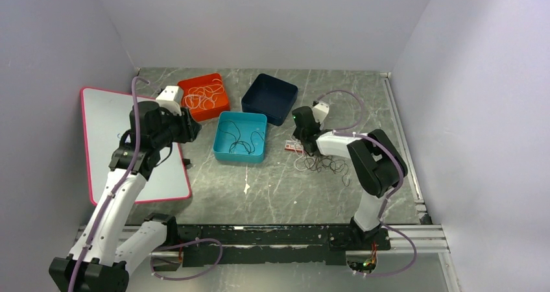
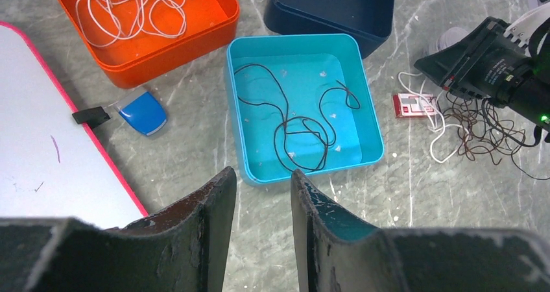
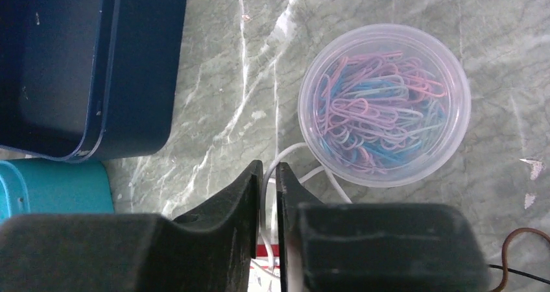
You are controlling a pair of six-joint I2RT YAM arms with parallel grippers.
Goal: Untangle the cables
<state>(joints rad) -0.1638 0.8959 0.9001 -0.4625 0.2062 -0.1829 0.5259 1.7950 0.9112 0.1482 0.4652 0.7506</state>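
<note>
Task status: partly complete, judged from the layout. Toward the far edge of the tabletop, the orange tray [image 1: 183,83] contains a loose white cable [image 1: 202,97] and the teal tray [image 2: 370,110] contains one dark cable [image 2: 285,133]; the navy tray [image 1: 269,97] holds no cable. Remaining work: a tangle [image 2: 483,126] of thin dark and white cable lies on the bare tabletop right of centre, toward the right edge, and is not yet separated. Right gripper [image 3: 270,170]: fingers almost fully closed, closing around a white strand [image 3: 288,150] of that tangle, just beside a tub of paper clips [image 3: 305,97]. Left gripper [image 2: 259,175]: fingers moderately parted, grasping nothing and touching nothing, suspended above the tabletop near the teal tray's left side.
</note>
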